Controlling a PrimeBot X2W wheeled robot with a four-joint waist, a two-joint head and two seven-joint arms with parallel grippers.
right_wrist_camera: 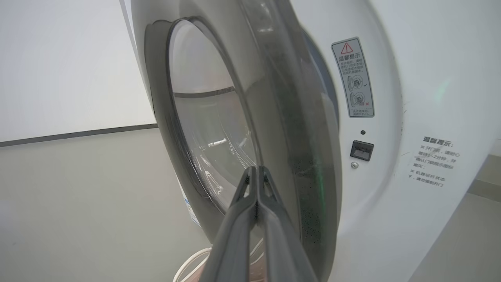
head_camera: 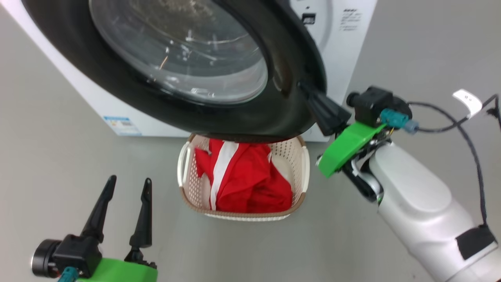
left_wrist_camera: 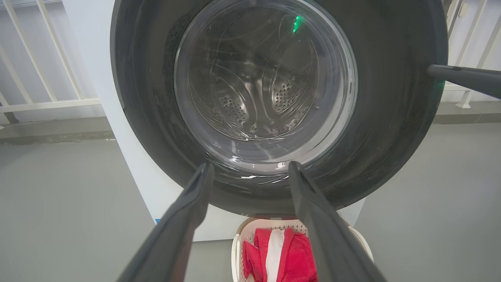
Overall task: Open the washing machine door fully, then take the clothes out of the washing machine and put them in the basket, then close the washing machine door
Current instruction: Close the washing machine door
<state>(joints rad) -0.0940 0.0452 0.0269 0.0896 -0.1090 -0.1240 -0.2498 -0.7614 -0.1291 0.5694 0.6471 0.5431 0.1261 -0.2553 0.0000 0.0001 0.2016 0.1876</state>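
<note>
Halfway pushing washing machine door (head_camera: 242,117) shut using pressed-together right gripper (head_camera: 303,87), left gripper (head_camera: 130,180) idling spread, risking glancing contact sliding off.

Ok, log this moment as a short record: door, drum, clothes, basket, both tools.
door: partly open on the washing machine, with a gap showing at the latch side
drum: looks empty through the glass
clothes: red with a white stripe, lying in the basket
basket: on the floor, below the door
left tool: open, holding nothing, apart from the door
right tool: shut, tips against the door's black rim
not yet done: door latched
</note>
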